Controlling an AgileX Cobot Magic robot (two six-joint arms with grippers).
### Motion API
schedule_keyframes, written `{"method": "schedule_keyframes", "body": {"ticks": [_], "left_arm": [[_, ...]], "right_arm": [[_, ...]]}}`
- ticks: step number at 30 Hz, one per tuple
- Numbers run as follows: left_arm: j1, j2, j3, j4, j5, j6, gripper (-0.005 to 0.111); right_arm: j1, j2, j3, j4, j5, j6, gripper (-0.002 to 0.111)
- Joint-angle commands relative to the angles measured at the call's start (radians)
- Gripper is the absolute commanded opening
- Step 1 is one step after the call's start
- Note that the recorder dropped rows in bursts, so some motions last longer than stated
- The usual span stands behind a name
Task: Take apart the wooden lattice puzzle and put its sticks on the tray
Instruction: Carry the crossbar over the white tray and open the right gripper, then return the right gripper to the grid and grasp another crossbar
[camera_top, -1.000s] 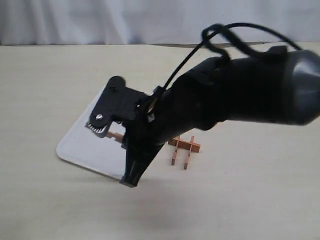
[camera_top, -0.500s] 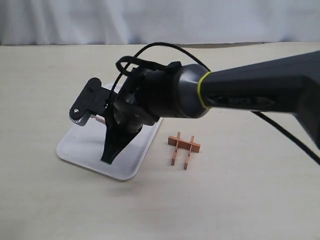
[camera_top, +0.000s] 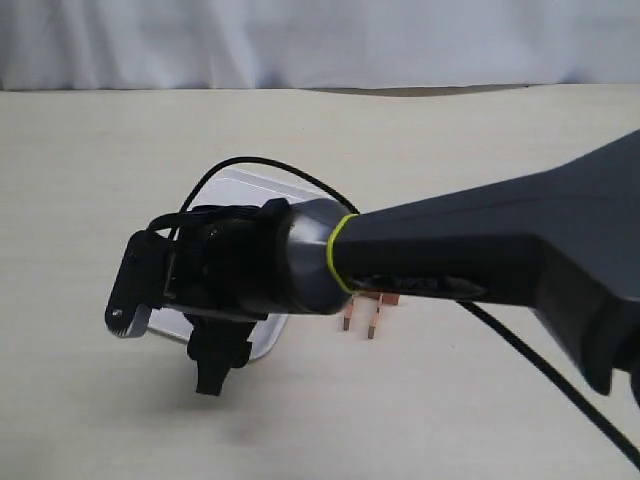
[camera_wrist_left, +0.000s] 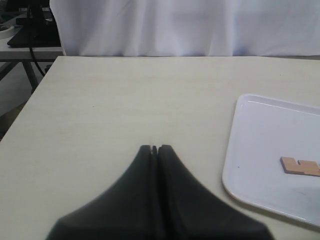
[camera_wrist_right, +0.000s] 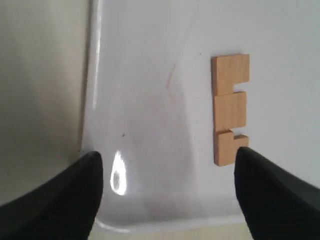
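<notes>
There, stick (camera_wrist_right: 230, 107) on tray (camera_wrist_right: 150, 75), beside parted right pincer (camera_wrist_right: 167, 157).

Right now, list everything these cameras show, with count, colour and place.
flat white glossy plastic tray: one, white, on the table.
short notched wooden stick: one, light brown, flat on the tray.
small wooden lattice puzzle: one, reddish-brown, on the table beside the tray, mostly hidden behind the right arm.
beige table: one, under everything.
white cloth curtain: one, behind the table.
black cable: one, trailing along the right arm.
left claw: one, black, shut, over bare table beside the tray.
right claw: one, black, open, over the tray, stick near one finger.
</notes>
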Motion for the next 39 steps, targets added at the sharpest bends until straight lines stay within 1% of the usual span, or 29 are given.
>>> {"method": "schedule_keyframes", "body": {"ticks": [1, 3, 6, 10, 13, 18, 21, 26, 32, 37, 39], "left_arm": [[-0.008, -0.003, 0.003, 0.002, -0.006, 0.001, 0.0], [-0.008, -0.003, 0.003, 0.002, -0.006, 0.001, 0.0], [-0.008, -0.003, 0.003, 0.002, -0.006, 0.001, 0.0], [-0.008, -0.003, 0.003, 0.002, -0.006, 0.001, 0.0], [-0.008, -0.003, 0.003, 0.002, -0.006, 0.001, 0.0], [-0.008, -0.003, 0.003, 0.002, -0.006, 0.001, 0.0], [-0.008, -0.003, 0.003, 0.002, -0.006, 0.001, 0.0], [-0.008, -0.003, 0.003, 0.002, -0.006, 0.001, 0.0], [-0.008, -0.003, 0.003, 0.002, -0.006, 0.001, 0.0], [-0.008, -0.003, 0.003, 0.002, -0.006, 0.001, 0.0], [-0.008, -0.003, 0.003, 0.002, -0.006, 0.001, 0.0]], "right_arm": [[0.008, -0.1, -0.003, -0.01, 0.104, -0.066, 0.071], [-0.021, -0.148, -0.003, -0.002, 0.139, -0.068, 0.071], [-0.1, -0.217, -0.003, 0.044, 0.193, -0.081, 0.071], [-0.253, -0.283, 0.015, 0.187, 0.262, -0.198, 0.071], [-0.374, -0.317, 0.058, 0.331, 0.273, -0.289, 0.071], [-0.576, -0.331, 0.174, 0.567, 0.156, -0.449, 0.071], [-0.644, -0.331, 0.263, 0.611, 0.053, -0.516, 0.071], [-0.646, -0.331, 0.365, 0.607, -0.039, -0.692, 0.071], [-0.623, -0.327, 0.377, 0.657, -0.057, -0.715, 0.07], [-0.562, -0.299, 0.377, 0.678, -0.021, -0.785, 0.055], [-0.547, -0.287, 0.377, 0.67, -0.023, -0.782, 0.052]]}}
